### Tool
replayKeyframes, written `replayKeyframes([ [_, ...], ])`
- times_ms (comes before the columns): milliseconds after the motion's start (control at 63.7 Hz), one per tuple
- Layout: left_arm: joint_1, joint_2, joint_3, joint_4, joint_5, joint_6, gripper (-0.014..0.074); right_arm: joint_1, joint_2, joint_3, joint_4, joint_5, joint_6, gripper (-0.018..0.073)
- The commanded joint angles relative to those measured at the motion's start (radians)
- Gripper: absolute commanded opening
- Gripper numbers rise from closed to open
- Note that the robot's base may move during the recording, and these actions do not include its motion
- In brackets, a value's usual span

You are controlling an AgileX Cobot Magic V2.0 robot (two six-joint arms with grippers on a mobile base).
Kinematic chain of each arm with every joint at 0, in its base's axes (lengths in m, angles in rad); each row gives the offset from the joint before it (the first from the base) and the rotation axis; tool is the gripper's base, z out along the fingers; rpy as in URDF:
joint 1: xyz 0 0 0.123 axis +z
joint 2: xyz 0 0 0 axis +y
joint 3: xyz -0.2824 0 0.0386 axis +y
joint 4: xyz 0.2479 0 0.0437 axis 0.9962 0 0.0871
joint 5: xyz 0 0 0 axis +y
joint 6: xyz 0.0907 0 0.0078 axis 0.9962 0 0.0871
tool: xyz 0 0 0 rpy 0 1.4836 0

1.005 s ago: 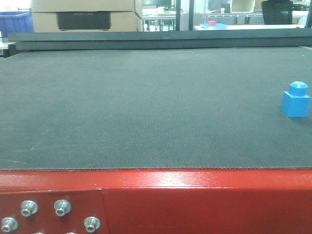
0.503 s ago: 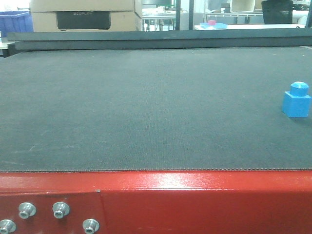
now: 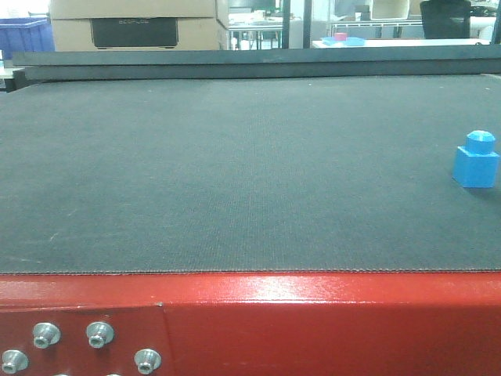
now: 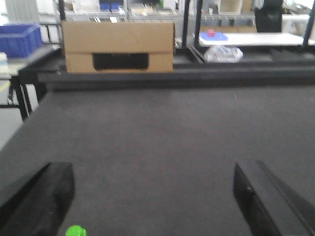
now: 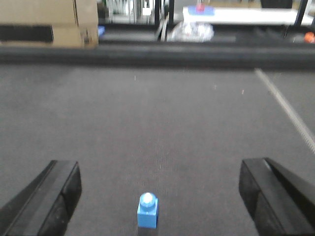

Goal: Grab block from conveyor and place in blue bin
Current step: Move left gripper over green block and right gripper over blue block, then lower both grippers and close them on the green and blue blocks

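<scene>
Right end effector (image 5: 158, 167): jaws spread wide, holding nothing. Only the two dark fingers (image 5: 51, 199) show, at the lower left and lower right corners of the right wrist view.
The block (image 5: 147, 212) stands upright on the belt between those fingers, a little left of centre and touching neither. Stud on top, cube base flat on the belt.

Left end effector (image 4: 152, 169): jaws also wide, nothing held. A small green round object (image 4: 76, 231) shows at the bottom edge, just beside the left-hand finger (image 4: 44, 196); too cropped to identify.

Front view: the block (image 3: 475, 160) sits at the right side of the conveyor (image 3: 235, 172), about midway between near and far edges. The red frame (image 3: 313, 313) runs along the near edge, with silver bolts (image 3: 98, 334) at its lower left.
A pale stripe (image 5: 285, 108) crosses the belt on the right in the right wrist view.

Beyond the far edge: a cardboard box (image 3: 133, 23) at far left, a blue crate (image 3: 23, 35) left of it, and a crumpled clear bag (image 4: 224, 53) to the right. Further back, a white tabletop (image 3: 407, 43) carries a flat blue tray (image 3: 348, 41) with a small pink item (image 3: 340, 36) on it.
</scene>
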Motion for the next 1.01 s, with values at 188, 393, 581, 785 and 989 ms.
replayKeyframes([
  [188,-0.045,0.085,-0.026,-0.002,0.071,-0.008,0.0589,0.074,0.216,-0.138,-0.003,0.105,0.0,0.057],
  [393,-0.052,0.111,-0.051,-0.002,0.068,-0.008,0.0589,0.117,0.506,-0.34,-0.003,0.3,0.0,0.057],
  [581,-0.062,0.111,-0.051,-0.002,0.071,-0.008,0.0589,0.117,0.764,-0.506,-0.064,0.487,0.002,0.057],
  [785,-0.062,0.111,-0.051,-0.002,0.076,-0.008,0.0589,0.115,0.967,-0.561,-0.109,0.496,0.069,0.057],
  [989,-0.062,0.111,-0.051,-0.002,0.095,-0.008,0.0589,0.115,1.127,-0.561,-0.088,0.425,0.072,0.057],
])
